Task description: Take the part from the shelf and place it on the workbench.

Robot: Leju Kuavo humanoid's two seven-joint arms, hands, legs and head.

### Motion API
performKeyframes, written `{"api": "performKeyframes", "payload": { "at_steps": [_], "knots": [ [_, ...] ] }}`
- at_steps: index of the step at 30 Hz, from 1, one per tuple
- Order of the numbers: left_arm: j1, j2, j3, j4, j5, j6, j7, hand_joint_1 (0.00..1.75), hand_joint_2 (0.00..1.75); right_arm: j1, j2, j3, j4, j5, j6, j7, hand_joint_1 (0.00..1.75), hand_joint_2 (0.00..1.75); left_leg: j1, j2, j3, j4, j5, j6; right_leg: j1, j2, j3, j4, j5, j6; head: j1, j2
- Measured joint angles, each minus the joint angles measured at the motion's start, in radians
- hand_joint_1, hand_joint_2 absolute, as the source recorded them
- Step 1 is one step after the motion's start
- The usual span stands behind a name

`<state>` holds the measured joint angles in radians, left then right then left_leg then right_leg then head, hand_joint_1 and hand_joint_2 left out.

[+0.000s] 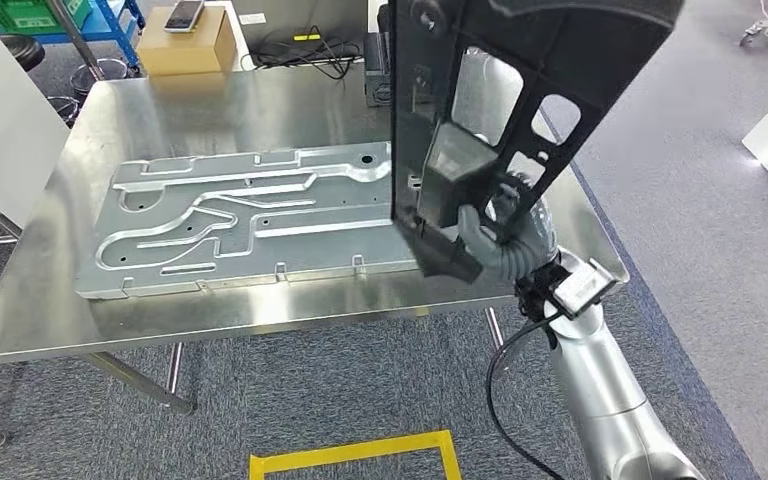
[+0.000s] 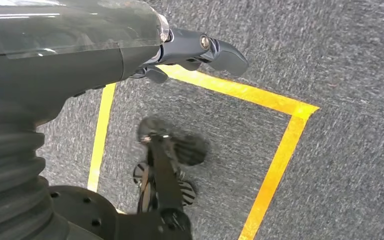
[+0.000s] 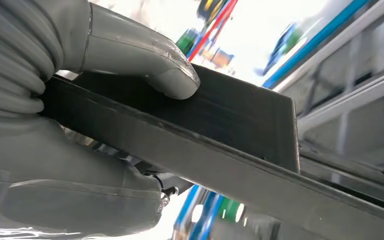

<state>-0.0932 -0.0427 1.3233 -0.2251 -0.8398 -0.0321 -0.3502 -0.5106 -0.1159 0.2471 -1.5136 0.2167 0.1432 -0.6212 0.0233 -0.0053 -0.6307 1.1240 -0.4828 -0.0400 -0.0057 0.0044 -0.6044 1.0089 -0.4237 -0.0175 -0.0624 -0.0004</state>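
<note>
Black plastic fills the middle of the head view: a flat black plastic frame part with cut-out windows (image 1: 480, 110), held upright above the far right portion of the stainless steel bench (image 1: 80, 310). The right hand (image 1: 500, 235) clasps its lower edge. Close up, the right wrist view adds what the head view cannot: the grey thumb (image 3: 172, 80) pressing flat on one face of the part (image 3: 240, 115) while the fingers curl beneath it, with blurred blue shelf rails (image 3: 330, 40) behind. The left wrist view looks down on grey carpet (image 2: 340, 60) crossed by yellow floor tape (image 2: 280, 155); the left hand (image 2: 200, 52) hangs there holding nothing, its dark fingers loosely apart.

On the bench lies a large stamped grey metal panel with raised channels (image 1: 250, 215), just beside the held part. Beyond the bench sit a cardboard box (image 1: 185, 45) and black cables (image 1: 305, 50).
</note>
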Motion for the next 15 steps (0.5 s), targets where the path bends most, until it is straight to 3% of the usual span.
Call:
{"api": "performKeyframes", "payload": {
  "at_steps": [2, 6, 8, 10, 11, 12, 13, 14, 15],
  "knots": [
    [0.000, 0.001, 0.000, 0.000, -0.006, -0.007, -0.006, 0.00, 1.75, -0.051, -0.003, -0.010, 0.057, 0.105, -0.097, 0.014, 1.75, 1.75, -0.002, 0.001, 0.025, -0.086, 0.032, 0.010, 0.000, 0.001, -0.006, 0.007, -0.003, 0.011, 0.000, 0.000],
    [0.000, 0.004, -0.003, 0.000, -0.026, -0.024, -0.022, 0.00, 1.75, -0.248, -0.010, 0.024, 0.280, 0.499, -0.316, 0.158, 1.75, 1.75, -0.008, 0.003, 0.025, -0.103, 0.048, 0.047, -0.003, 0.002, -0.021, 0.022, -0.009, 0.033, 0.000, 0.000],
    [-0.006, 0.005, -0.007, 0.000, -0.037, -0.032, -0.042, 0.00, 1.75, -0.389, 0.001, 0.085, 0.447, 0.731, -0.343, 0.262, 1.75, 1.75, -0.008, 0.004, 0.028, -0.108, 0.054, 0.057, -0.007, 0.000, -0.059, 0.103, -0.053, 0.040, 0.000, 0.000],
    [-0.010, 0.005, -0.012, 0.000, -0.046, -0.038, -0.065, 0.00, 1.75, -0.509, 0.034, 0.174, 0.626, 0.930, -0.307, 0.351, 1.75, 1.75, -0.010, 0.003, 0.028, -0.108, 0.055, 0.060, -0.007, -0.002, -0.125, 0.239, -0.110, 0.045, 0.000, 0.000],
    [-0.012, 0.005, -0.015, 0.000, -0.049, -0.041, -0.075, 0.00, 1.75, -0.545, 0.056, 0.225, 0.707, 1.000, -0.280, 0.383, 1.75, 1.75, -0.010, 0.004, 0.029, -0.108, 0.054, 0.060, -0.007, -0.002, -0.150, 0.286, -0.121, 0.045, 0.000, 0.000],
    [-0.014, 0.005, -0.019, 0.000, -0.050, -0.042, -0.082, 0.00, 1.75, -0.568, 0.079, 0.273, 0.777, 1.050, -0.254, 0.406, 1.75, 1.75, -0.010, 0.002, 0.030, -0.108, 0.054, 0.060, -0.008, -0.002, -0.160, 0.299, -0.114, 0.045, 0.000, 0.000],
    [-0.016, 0.005, -0.023, 0.000, -0.051, -0.044, -0.088, 0.00, 1.75, -0.581, 0.103, 0.318, 0.840, 1.089, -0.229, 0.424, 1.75, 1.75, -0.010, 0.000, 0.031, -0.108, 0.053, 0.060, -0.008, -0.003, -0.152, 0.277, -0.091, 0.043, 0.000, 0.000],
    [-0.017, 0.005, -0.026, 0.000, -0.050, -0.047, -0.093, 0.00, 1.75, -0.586, 0.125, 0.356, 0.892, 1.113, -0.210, 0.439, 1.75, 1.75, -0.009, -0.004, 0.033, -0.107, 0.051, 0.058, -0.008, -0.003, -0.126, 0.219, -0.054, 0.039, 0.000, 0.000],
    [-0.017, 0.004, -0.028, 0.000, -0.048, -0.050, -0.098, 0.00, 1.75, -0.590, 0.148, 0.389, 0.939, 1.130, -0.191, 0.453, 1.31, 1.31, -0.010, -0.008, 0.035, -0.107, 0.049, 0.056, -0.007, -0.003, -0.093, 0.148, -0.021, 0.034, 0.000, 0.000]
  ]
}}
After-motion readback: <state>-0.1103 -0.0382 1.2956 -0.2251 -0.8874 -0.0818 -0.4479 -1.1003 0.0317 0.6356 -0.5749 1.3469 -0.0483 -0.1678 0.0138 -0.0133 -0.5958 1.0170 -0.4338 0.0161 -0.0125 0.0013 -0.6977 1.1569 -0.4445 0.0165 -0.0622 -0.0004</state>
